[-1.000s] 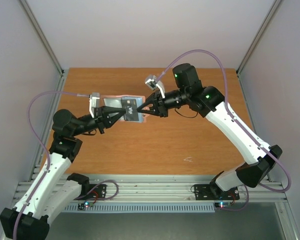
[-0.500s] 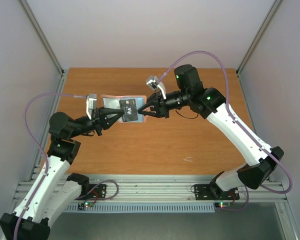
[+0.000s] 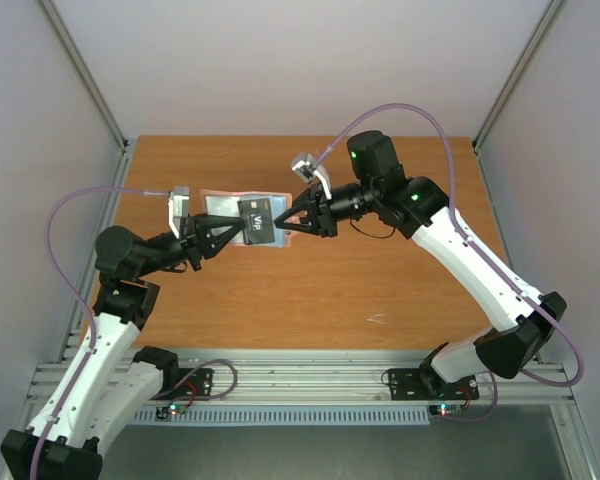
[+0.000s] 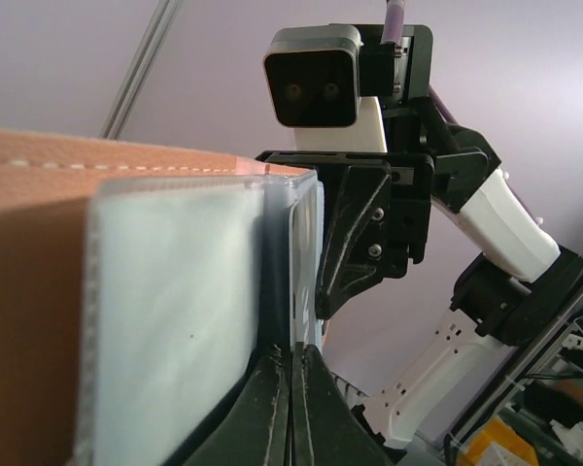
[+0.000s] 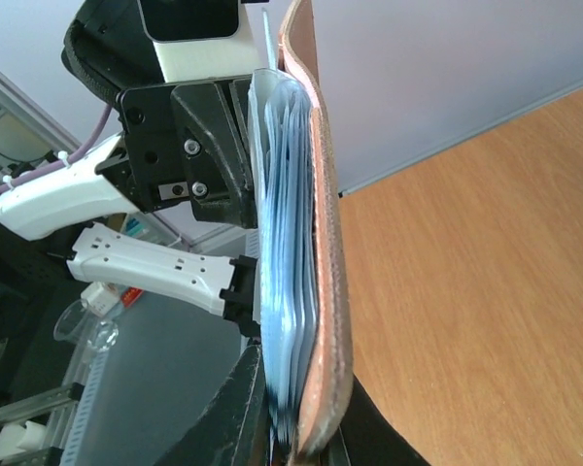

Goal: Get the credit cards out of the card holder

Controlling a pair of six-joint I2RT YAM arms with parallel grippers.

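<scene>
Observing the left gripper (image 3: 242, 228), we are finding its fingers pressed fully together on a thin edge of the dark card, on the card holder's light blue inside. The holder is held flat, its inside facing up, directly ahead of those fingertips, above the table (image 3: 380, 280). The dark card (image 3: 260, 221) is lying against its blue face, just past them. At the holder's opposite end, the right gripper (image 3: 286, 222) is clamping narrowly on the blue panels and taupe cover together.

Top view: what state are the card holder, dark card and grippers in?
card holder, open, held above the table.
dark card, on the holder's inside, not pulled clear.
left gripper, shut on the dark card's left edge.
right gripper, shut on the holder's right edge.
</scene>
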